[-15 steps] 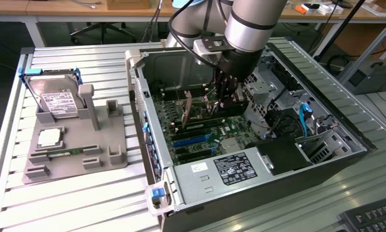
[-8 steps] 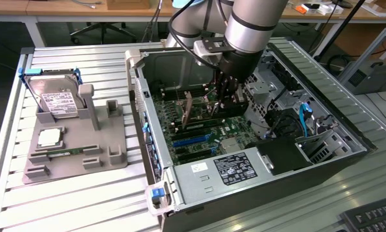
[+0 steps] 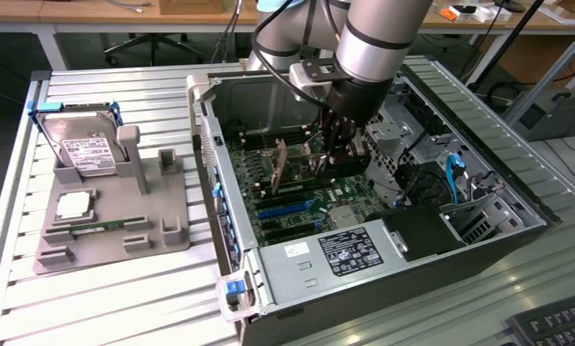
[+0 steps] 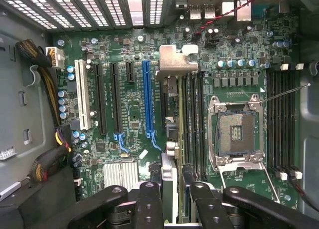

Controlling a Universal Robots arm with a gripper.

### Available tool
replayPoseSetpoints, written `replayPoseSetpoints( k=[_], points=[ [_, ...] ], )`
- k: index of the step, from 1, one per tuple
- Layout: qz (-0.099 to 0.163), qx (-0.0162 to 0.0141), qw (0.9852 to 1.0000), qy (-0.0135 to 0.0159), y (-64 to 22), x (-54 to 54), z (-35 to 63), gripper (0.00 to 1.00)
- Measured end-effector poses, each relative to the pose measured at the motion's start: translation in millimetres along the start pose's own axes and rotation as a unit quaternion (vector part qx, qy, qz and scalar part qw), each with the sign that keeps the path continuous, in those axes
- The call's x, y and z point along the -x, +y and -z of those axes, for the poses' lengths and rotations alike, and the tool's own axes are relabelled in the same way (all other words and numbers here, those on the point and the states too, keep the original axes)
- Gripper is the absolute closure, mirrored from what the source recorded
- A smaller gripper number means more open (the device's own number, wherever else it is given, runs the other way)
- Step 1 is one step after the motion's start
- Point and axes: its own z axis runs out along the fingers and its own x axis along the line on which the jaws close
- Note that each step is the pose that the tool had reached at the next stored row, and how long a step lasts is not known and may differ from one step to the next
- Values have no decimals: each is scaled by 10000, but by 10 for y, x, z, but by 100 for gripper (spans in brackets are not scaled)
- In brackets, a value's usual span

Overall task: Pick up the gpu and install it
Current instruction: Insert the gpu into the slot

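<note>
The black pincer [image 3: 338,148] is clenched on the thin, dark green circuit-board gpu [image 4: 180,139] with its silvery metal bracket, holding it edge-down over the green motherboard [image 4: 129,114] inside the open grey computer case [image 3: 297,270] on the slatted metal worktop [image 3: 105,303].

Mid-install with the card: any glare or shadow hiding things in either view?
Exterior view: table glares bright, the arm shades the case around the gripper. Wrist view: motherboard evenly lit, the gpu bracket shines pale, vent slots wash out white.
</note>
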Motion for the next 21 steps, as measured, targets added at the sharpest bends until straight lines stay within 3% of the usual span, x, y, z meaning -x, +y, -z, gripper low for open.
replayPoseSetpoints(
  k=[21],
  points=[
    [-3,0,10000,0,-1,-96,-35,73]
  ],
)
